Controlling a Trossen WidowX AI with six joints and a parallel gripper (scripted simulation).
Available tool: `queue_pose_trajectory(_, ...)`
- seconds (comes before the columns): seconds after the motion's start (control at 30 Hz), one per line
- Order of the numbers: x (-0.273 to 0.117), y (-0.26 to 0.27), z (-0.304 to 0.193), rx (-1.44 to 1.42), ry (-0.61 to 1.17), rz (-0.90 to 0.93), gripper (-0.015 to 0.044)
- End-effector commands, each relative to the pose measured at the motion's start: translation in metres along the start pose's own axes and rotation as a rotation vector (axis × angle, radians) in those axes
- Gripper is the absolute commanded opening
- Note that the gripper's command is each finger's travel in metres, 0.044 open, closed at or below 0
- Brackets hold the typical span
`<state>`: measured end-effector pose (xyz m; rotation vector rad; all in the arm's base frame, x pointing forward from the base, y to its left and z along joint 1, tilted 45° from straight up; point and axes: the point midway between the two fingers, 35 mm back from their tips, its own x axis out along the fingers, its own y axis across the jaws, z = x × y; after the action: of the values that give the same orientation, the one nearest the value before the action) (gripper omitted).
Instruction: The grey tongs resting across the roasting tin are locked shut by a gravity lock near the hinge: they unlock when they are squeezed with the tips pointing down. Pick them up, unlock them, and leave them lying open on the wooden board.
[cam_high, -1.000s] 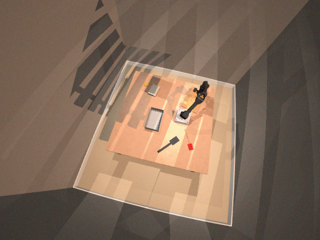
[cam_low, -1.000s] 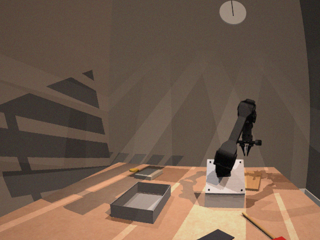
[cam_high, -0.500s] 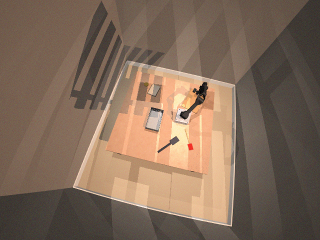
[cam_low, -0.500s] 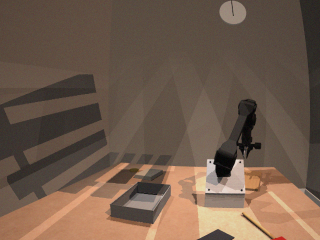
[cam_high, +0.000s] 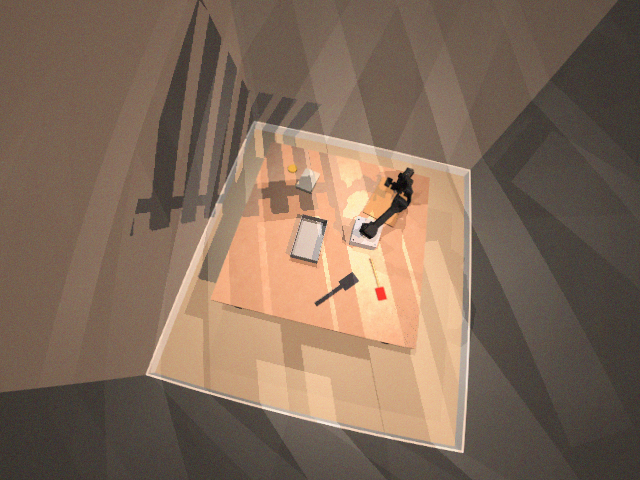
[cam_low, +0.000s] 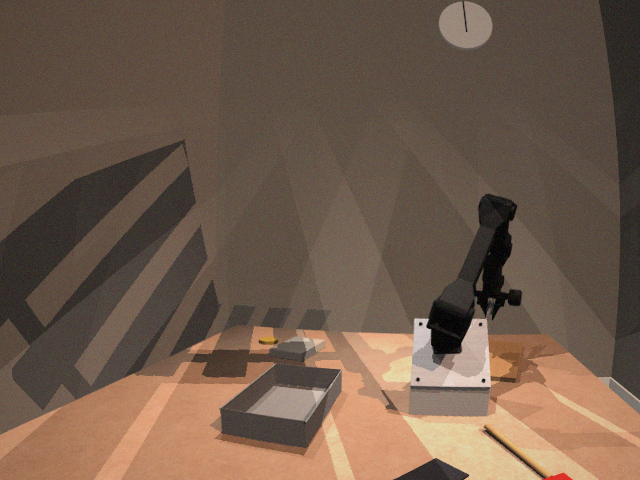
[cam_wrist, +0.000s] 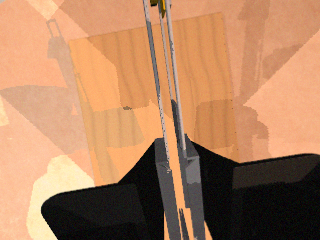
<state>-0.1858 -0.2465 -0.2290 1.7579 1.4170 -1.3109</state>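
My gripper (cam_low: 489, 313) (cam_wrist: 168, 142) points down above the wooden board (cam_high: 374, 207) (cam_low: 506, 361) (cam_wrist: 102, 62). It is shut on the grey tongs (cam_low: 490, 303) (cam_wrist: 154, 60). In the wrist view the two thin tong arms run from between the fingertips to the top edge, close together and nearly parallel, with a yellow part at the far end. I cannot tell from this whether the lock is released, nor which way the tips point. In the top and exterior views the tongs are mostly hidden or too small. The roasting tin (cam_high: 303, 259) (cam_low: 263, 424) stands left of the arm's base with nothing across it.
The arm's base (cam_high: 363, 243) (cam_low: 449, 401) stands beside the board. A grey block (cam_high: 307, 180) (cam_low: 297, 348) and a yellow disc (cam_high: 292, 168) (cam_low: 268, 340) lie at the back left. A dark spatula (cam_high: 348, 281) and a red-headed stick tool (cam_high: 380, 293) lie in front.
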Motion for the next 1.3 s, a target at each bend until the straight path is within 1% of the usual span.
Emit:
queue_pose_trajectory(0.0,-0.002,-0.001,0.003,-0.002,-0.076,0.006,-0.015)
queue_pose_trajectory(0.63,-0.002,-0.002,-0.006,-0.011,-0.328,0.003,-0.015)
queue_pose_trajectory(1.27,-0.019,-0.004,-0.029,-0.026,-0.579,-0.031,-0.015)
